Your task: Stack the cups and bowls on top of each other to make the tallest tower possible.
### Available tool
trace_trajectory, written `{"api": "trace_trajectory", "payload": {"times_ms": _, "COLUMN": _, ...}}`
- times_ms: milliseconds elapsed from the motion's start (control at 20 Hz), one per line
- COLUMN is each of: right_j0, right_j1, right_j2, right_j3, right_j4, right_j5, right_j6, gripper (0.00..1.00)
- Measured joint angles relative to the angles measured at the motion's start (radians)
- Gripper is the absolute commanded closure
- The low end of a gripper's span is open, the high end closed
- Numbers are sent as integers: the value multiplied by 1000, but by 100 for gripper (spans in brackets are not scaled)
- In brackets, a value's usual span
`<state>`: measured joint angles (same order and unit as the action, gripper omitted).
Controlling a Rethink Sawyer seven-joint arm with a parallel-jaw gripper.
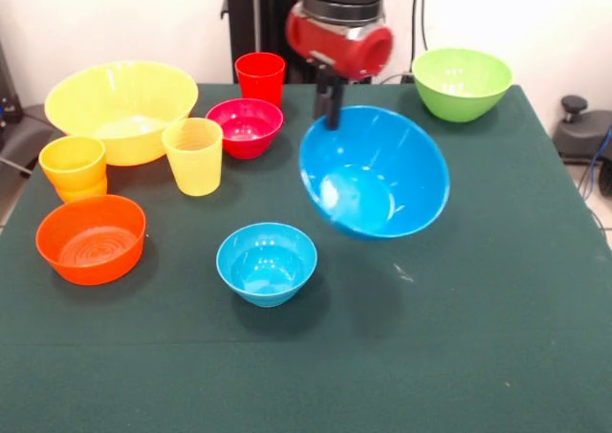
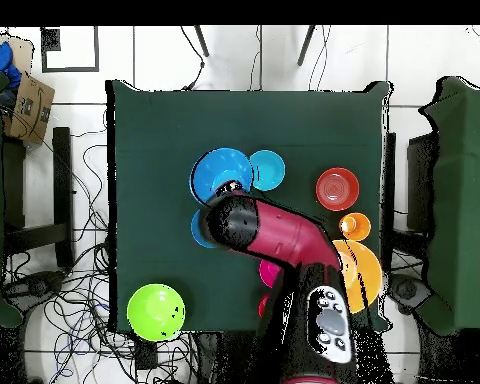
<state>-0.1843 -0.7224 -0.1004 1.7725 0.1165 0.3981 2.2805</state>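
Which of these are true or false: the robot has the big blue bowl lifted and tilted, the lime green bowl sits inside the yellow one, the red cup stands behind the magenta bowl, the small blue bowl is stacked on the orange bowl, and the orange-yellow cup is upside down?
1. The end effector grips the large glossy blue plastic bowl by its rim, tilted. True.
2. The lime green plastic bowl sits inside the large yellow-orange plastic bowl. False: it stands alone at the green table's far corner.
3. The red plastic cup stands behind the magenta plastic bowl. True.
4. The small light-blue plastic bowl is stacked on the shallow orange plastic bowl. False: they sit apart on the table.
5. The orange-yellow plastic cup is upside down. False: its mouth faces up.
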Motion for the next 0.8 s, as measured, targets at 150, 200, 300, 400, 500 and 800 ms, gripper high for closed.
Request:
{"api": "trace_trajectory", "payload": {"times_ms": 150, "right_j0": -44, "right_j1": 3, "right_j2": 25, "right_j3": -18, "right_j4": -26, "right_j5": 0, "right_j6": 0, "gripper": 100}}
{"api": "trace_trajectory", "payload": {"times_ms": 200, "right_j0": -60, "right_j1": 5, "right_j2": 35, "right_j3": -25, "right_j4": -37, "right_j5": 0, "right_j6": 0, "gripper": 100}}
{"api": "trace_trajectory", "payload": {"times_ms": 300, "right_j0": -91, "right_j1": 10, "right_j2": 57, "right_j3": -40, "right_j4": -61, "right_j5": 0, "right_j6": 0, "gripper": 100}}
{"api": "trace_trajectory", "payload": {"times_ms": 400, "right_j0": -120, "right_j1": 14, "right_j2": 81, "right_j3": -52, "right_j4": -87, "right_j5": 0, "right_j6": 0, "gripper": 100}}
{"api": "trace_trajectory", "payload": {"times_ms": 500, "right_j0": -134, "right_j1": 14, "right_j2": 95, "right_j3": -56, "right_j4": -103, "right_j5": 0, "right_j6": 0, "gripper": 100}}
{"api": "trace_trajectory", "payload": {"times_ms": 800, "right_j0": -168, "right_j1": 14, "right_j2": 146, "right_j3": -63, "right_j4": -162, "right_j5": 0, "right_j6": 0, "gripper": 100}}
